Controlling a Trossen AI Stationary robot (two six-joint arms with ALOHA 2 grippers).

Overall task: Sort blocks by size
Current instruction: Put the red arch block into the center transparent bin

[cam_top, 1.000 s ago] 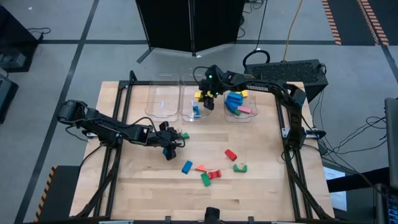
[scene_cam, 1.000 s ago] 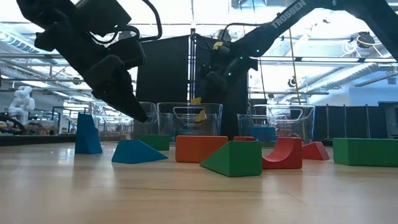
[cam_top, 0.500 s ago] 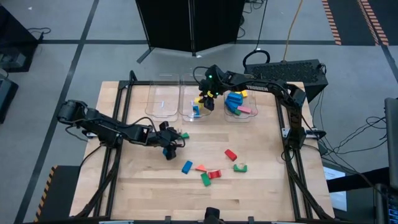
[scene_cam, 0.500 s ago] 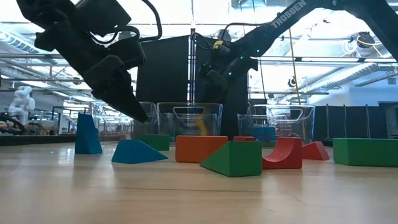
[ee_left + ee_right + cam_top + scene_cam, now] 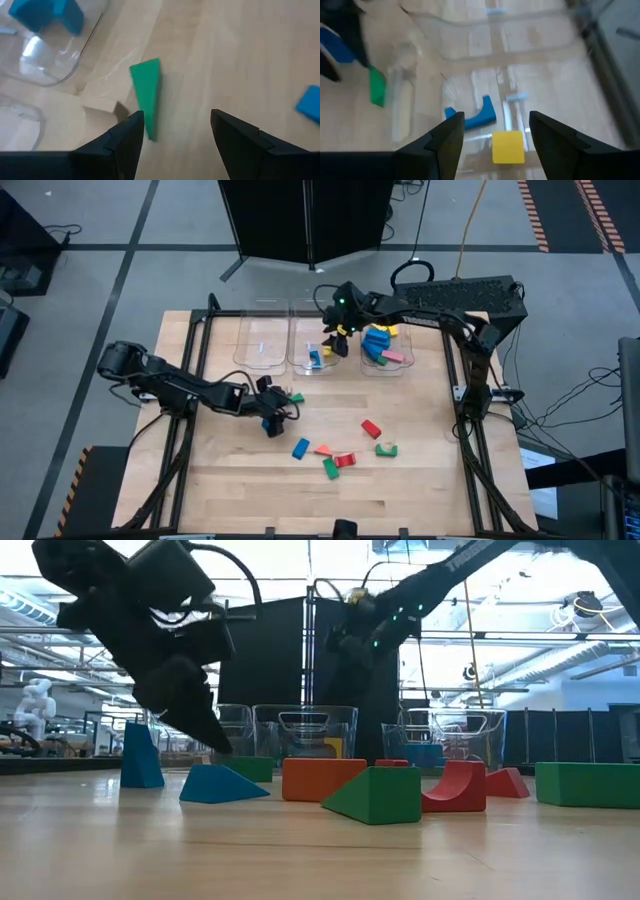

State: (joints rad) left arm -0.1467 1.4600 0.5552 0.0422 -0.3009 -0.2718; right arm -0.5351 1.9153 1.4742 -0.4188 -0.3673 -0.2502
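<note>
Wooden table [image 5: 420, 480]; yellow block [image 5: 508, 147] beside blue block [image 5: 472, 115], right-wrist and high views.

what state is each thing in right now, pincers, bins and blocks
left pincer: open, empty, low over the table by the green block
right pincer: open, empty, above the middle bin
yellow block: lying in the middle bin
blue arched block: lying in the middle bin
left bin: upright, no block seen in it
right bin: upright, holds several blocks
loose blocks: scattered on the table
</note>
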